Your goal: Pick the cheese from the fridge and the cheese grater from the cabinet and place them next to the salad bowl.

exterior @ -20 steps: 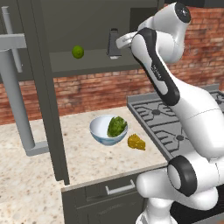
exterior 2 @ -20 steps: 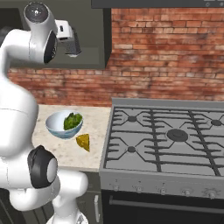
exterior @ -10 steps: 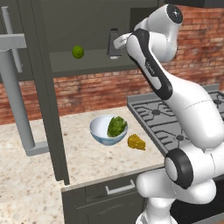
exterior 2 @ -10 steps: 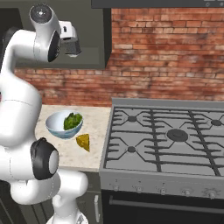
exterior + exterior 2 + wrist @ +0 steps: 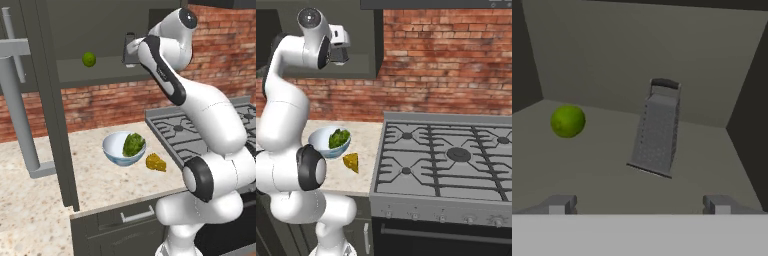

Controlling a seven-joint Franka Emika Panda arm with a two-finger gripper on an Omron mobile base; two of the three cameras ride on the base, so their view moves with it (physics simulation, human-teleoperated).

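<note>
In the dark grey-green wall cabinet, a round green lime lies left of the small grey metal cheese grater, which stands upright on the shelf. The gripper faces the cheese grater with fingers spread wide, touching nothing. Below the cabinet, the yellow-orange cheese wedge sits just right of the pale blue-white salad bowl.

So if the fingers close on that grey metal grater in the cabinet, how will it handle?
The grey tapered metal grater looks rigid, so it probably won't flex. Standing tall on a modest base, it could tip if nudged. The round green lime beside it would likely roll if bumped.
</note>
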